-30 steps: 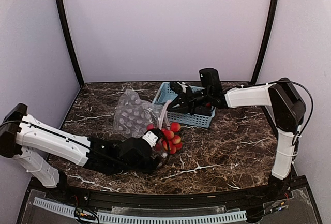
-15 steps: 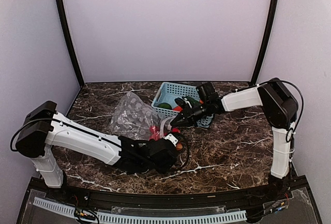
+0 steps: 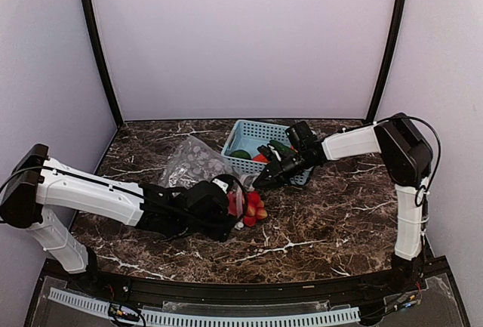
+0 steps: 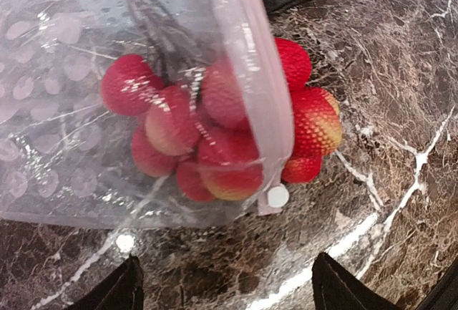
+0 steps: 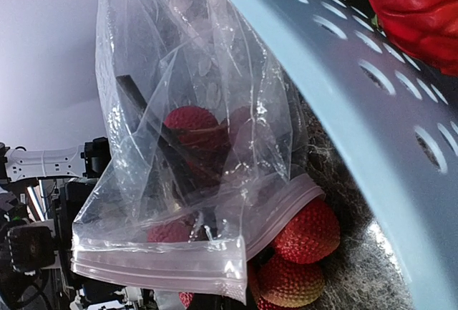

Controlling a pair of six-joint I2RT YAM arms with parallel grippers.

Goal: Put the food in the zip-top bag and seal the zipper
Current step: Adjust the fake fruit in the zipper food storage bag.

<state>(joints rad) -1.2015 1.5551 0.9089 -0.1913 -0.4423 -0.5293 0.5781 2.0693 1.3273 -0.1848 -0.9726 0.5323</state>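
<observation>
a second ago the cluster of red balls lay bare on the surface, just right of the bag. now we see most of it inside the bag's mouth, with only a few balls poking out past the zipper. our right pincer has drawn back from above the basket to just in front of its near rim, lower, taking the bag's edge along. our left pincer has shifted farther from the near edge, level with the mouth.
</observation>
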